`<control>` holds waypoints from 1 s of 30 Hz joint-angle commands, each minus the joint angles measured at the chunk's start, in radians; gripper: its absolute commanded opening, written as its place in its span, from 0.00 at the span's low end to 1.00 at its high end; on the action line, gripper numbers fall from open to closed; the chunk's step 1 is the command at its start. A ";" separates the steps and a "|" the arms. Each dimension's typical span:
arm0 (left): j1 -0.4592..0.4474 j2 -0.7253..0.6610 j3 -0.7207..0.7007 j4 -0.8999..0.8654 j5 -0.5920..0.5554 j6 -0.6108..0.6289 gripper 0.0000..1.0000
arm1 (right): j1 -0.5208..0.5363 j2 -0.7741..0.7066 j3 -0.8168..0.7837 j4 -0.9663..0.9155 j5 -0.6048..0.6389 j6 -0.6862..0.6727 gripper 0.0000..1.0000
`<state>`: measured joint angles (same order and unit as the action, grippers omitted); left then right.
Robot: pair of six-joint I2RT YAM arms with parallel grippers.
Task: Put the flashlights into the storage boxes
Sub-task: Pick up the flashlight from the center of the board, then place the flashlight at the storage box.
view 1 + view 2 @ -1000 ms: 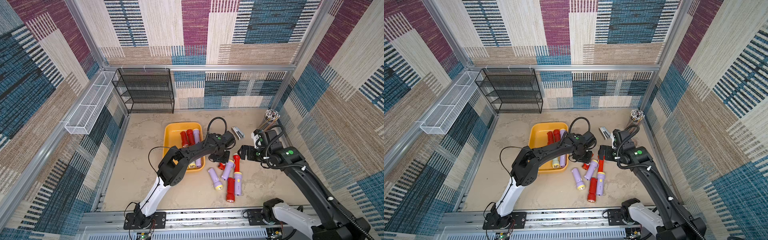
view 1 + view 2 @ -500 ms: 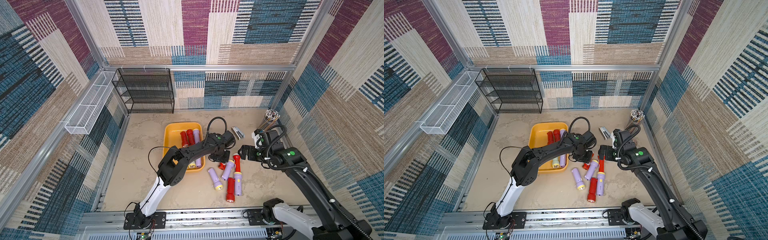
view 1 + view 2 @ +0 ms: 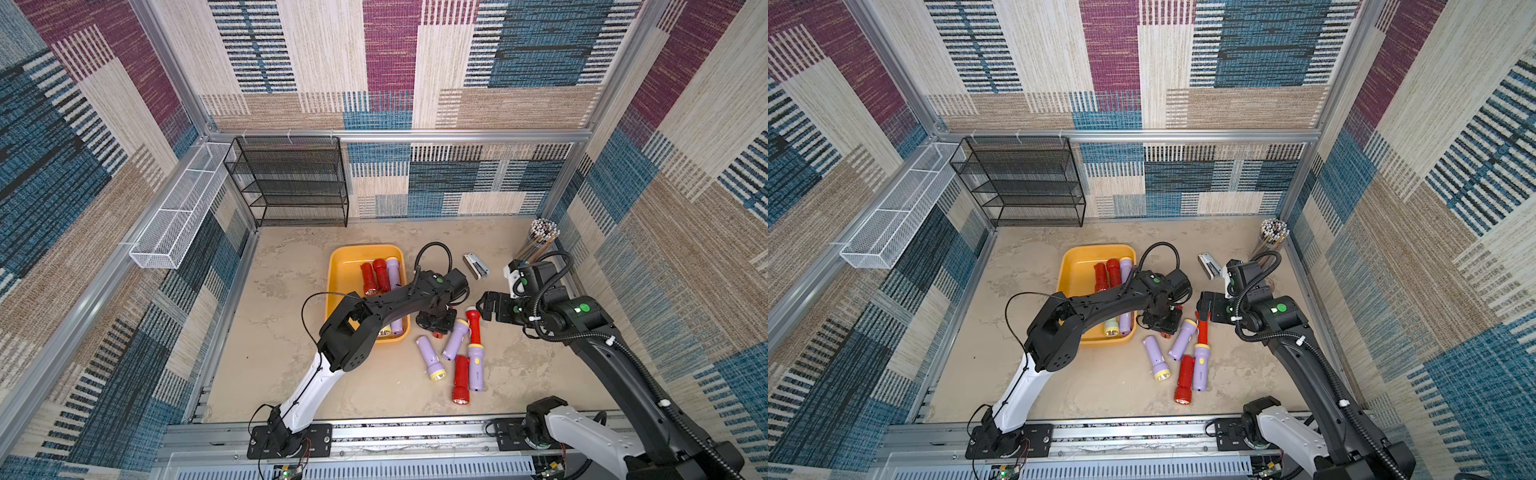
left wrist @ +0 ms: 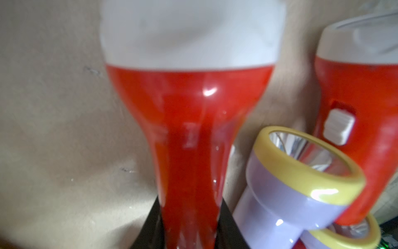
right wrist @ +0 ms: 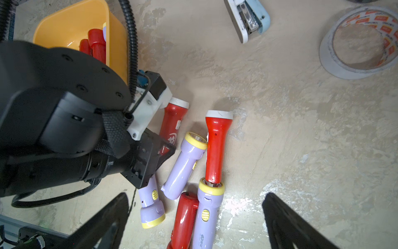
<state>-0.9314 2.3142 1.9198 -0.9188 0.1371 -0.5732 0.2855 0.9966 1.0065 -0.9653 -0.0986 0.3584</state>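
My left gripper (image 3: 436,325) is low over the table just right of the yellow storage box (image 3: 345,266). Its black fingers (image 4: 148,226) press both sides of a white-headed red flashlight's (image 4: 189,118) thin handle, which lies on the table. My right gripper (image 5: 193,224) hangs open above the loose pile and holds nothing. The pile holds another white-headed red flashlight (image 5: 216,146), three lilac ones (image 5: 185,163) (image 5: 150,202) (image 5: 206,215) and a plain red one (image 5: 185,222). Two red flashlights (image 3: 374,276), lilac ones (image 3: 392,270) and a pale one lie in the box, partly hidden by my left arm.
A grey stapler (image 3: 476,266) and a tape roll (image 5: 361,43) lie behind the pile. A cup of pencils (image 3: 540,237) stands in the back right corner. The black mesh rack (image 3: 291,183) is against the back wall and the white wire basket (image 3: 178,216) hangs on the left wall.
My left gripper's fingers have closed in on the red flashlight's handle. Both arms and the other flashlights stay where they were.
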 commanded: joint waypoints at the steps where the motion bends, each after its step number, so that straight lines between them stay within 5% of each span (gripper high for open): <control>1: 0.000 0.008 0.003 -0.027 -0.016 0.013 0.23 | 0.000 -0.003 -0.006 0.022 -0.012 0.003 1.00; 16: 0.054 -0.048 0.248 -0.215 -0.119 0.066 0.22 | -0.002 0.050 0.016 0.072 -0.029 -0.028 1.00; 30: 0.375 -0.265 0.031 -0.218 -0.157 0.103 0.16 | -0.003 0.228 0.123 0.152 -0.096 -0.048 1.00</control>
<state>-0.5896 2.0693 1.9656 -1.1259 0.0017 -0.5095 0.2821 1.1999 1.1088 -0.8616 -0.1768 0.3161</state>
